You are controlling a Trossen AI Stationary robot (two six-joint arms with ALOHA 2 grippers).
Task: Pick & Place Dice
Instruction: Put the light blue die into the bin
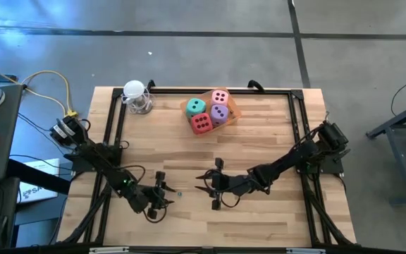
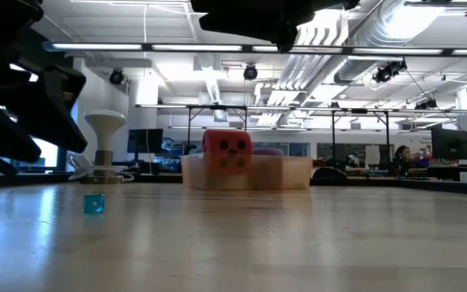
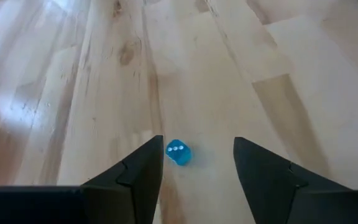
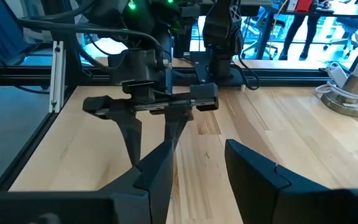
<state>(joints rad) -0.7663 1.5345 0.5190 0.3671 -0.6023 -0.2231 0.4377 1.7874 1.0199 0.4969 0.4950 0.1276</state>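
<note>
Four big dice, teal [image 1: 195, 106], pink [image 1: 220, 97], purple [image 1: 219, 113] and red [image 1: 201, 123], sit together in a shallow clear tray [image 1: 232, 107] at the table's far middle. In the low view only the red die [image 2: 227, 152] stands out above the tray [image 2: 298, 173]. A tiny clear blue die [image 3: 178, 152] lies on the wood near the front left. My left gripper [image 3: 197, 155] is open, and the blue die [image 1: 179, 193] lies below and just beyond its fingertips. My right gripper [image 1: 213, 187] is open at the near middle, with nothing between its fingers.
A white-topped clear object [image 1: 137, 95] stands at the far left corner. Black frame rails [image 1: 111, 127] run along the table's sides and far edge. Bare wood lies between the tray and both grippers. My left gripper [image 4: 151, 134] faces the right one at close range.
</note>
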